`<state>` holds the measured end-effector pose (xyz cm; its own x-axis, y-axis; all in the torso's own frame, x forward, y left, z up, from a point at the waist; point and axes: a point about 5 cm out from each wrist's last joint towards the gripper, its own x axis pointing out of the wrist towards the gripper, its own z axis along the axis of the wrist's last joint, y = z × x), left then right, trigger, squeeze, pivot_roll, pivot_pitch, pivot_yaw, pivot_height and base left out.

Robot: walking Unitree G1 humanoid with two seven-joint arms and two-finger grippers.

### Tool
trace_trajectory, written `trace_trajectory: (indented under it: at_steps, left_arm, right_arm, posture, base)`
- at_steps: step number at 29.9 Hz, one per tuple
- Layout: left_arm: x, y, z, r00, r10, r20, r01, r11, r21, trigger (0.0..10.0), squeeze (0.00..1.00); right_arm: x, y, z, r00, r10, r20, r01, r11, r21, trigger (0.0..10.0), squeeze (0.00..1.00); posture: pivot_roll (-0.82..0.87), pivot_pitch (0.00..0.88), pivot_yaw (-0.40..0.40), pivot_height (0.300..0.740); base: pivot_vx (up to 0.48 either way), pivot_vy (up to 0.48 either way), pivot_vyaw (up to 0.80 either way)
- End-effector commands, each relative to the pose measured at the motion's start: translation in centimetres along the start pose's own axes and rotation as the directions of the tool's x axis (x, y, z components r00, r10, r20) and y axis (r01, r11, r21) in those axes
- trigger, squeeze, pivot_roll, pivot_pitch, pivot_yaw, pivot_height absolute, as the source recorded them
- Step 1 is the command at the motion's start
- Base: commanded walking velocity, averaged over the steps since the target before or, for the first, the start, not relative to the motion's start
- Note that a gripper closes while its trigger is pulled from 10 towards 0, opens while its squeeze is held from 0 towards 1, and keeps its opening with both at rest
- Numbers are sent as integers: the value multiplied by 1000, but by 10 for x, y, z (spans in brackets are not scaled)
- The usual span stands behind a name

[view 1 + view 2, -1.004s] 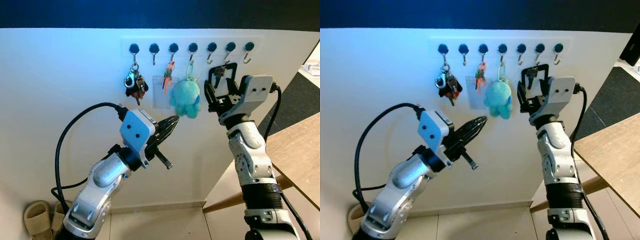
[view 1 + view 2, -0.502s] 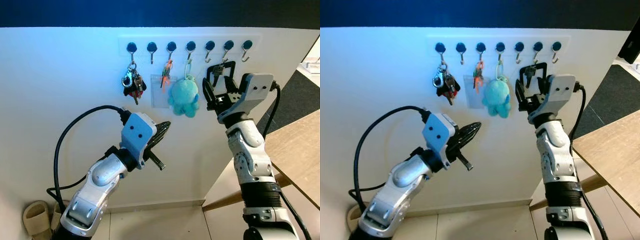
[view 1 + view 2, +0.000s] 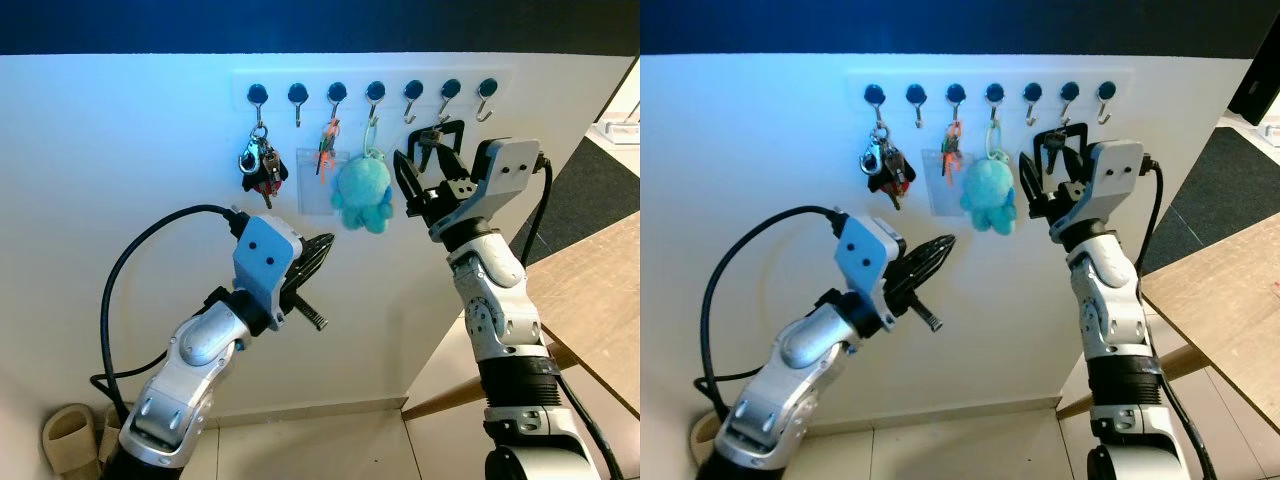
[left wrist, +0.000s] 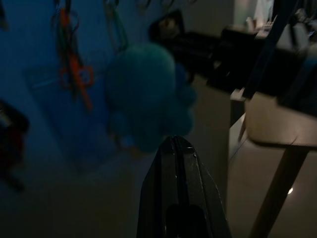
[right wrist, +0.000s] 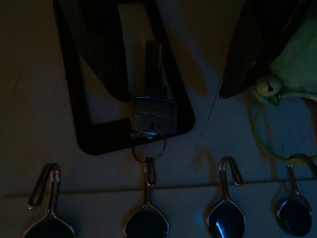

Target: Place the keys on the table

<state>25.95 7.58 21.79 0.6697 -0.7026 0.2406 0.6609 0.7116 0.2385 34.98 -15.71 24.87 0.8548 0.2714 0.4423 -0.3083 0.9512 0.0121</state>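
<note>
Now right gripper [image 3: 420, 170], fingers apart around the hanging key [image 5: 152, 111], reaching; next: close, unhook; left gripper [image 3: 318, 250] fingers together.

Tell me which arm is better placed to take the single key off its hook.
The right. Its open right gripper is raised at the single key on its hook; the shut left gripper points lower, below the plush octopus.

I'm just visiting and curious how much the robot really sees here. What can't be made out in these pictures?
- The key at the right gripper: its lettering is too dark to read in the right wrist view.
- The table: cut off by the picture's edge in the left eye view.
- The key bunch: too small to count its keys.
- The slippers: partly hidden behind the left arm.
</note>
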Motion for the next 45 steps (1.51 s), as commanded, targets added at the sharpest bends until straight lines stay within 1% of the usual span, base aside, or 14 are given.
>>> trace_trajectory:
  at_steps: [1,3,9,11,13,14,15,16,17,18,28,32,37,45]
  left_arm:
    - [2,-3,9,998,-9,55,10,1000,-14,10000,0]
    - [4,-6,14,996,-21,85,23,999,-28,10000,0]
    - [5,-8,18,993,-31,111,35,999,-34,10000,0]
    - [5,-8,18,993,-32,113,36,999,-34,10000,0]
    - [5,-8,18,993,-32,113,36,999,-34,10000,0]
    - [6,-8,18,993,-32,113,36,999,-34,10000,0]
    - [6,-8,18,993,-32,113,36,999,-34,10000,0]
    - [6,-8,18,993,-32,114,36,999,-35,10000,0]
    - [6,-8,18,993,-32,114,36,999,-35,10000,0]
    - [6,-8,18,993,-31,114,36,999,-37,10000,0]
    - [5,-8,17,994,-30,108,34,999,-38,10000,0]
    - [5,-8,17,994,-30,108,34,999,-38,10000,0]
    - [5,-7,18,993,-29,111,33,999,-34,10000,0]
    - [5,-9,17,994,-39,103,41,999,-26,10000,0]
  right_arm:
    - [4,3,-1,1000,22,-16,-22,1000,0,10000,0]
    - [4,2,-2,1000,22,-18,-22,1000,0,10000,0]
    - [3,2,-3,999,28,-19,-28,1000,7,10000,0]
    - [3,1,-3,999,32,-16,-32,999,13,4118,0]
    - [3,1,-3,999,33,-15,-33,999,15,4118,0]
    - [3,1,-3,999,34,-14,-34,999,17,2275,0]
    - [3,1,-3,999,34,-14,-34,999,17,2275,0]
    - [4,1,-3,999,34,-13,-34,999,18,1294,0]
    - [4,1,-3,999,34,-13,-34,999,18,1294,0]
    - [4,0,-2,999,34,-11,-34,999,19,0,0]
    - [6,-2,0,1000,22,-8,-22,1000,2,196,0]
    - [6,-3,0,1000,20,-6,-20,1000,0,0,0]
    - [5,-4,7,999,15,46,-15,1000,-7,0,0]
    - [-2,-4,10,996,-4,84,4,1000,-6,0,0]
  posture:
    - [14,110,-36,740]
    - [14,110,-36,740]
    - [14,103,-35,740]
    - [14,100,-35,740]
    - [14,100,-35,740]
    - [13,101,-35,740]
    - [13,101,-35,740]
    - [14,101,-35,740]
    - [14,101,-35,740]
    - [13,102,-36,740]
    - [14,105,-38,740]
    - [14,105,-37,740]
    - [14,106,-38,740]
    - [14,108,-37,740]
  base:
    - [0,0,0]
    - [0,0,0]
    - [0,0,0]
    - [0,0,0]
    - [0,0,0]
    - [0,0,0]
    - [0,0,0]
    - [0,0,0]
    - [0,0,0]
    - [0,0,0]
    - [0,0,0]
    - [0,0,0]
    - [0,0,0]
    - [0,0,0]
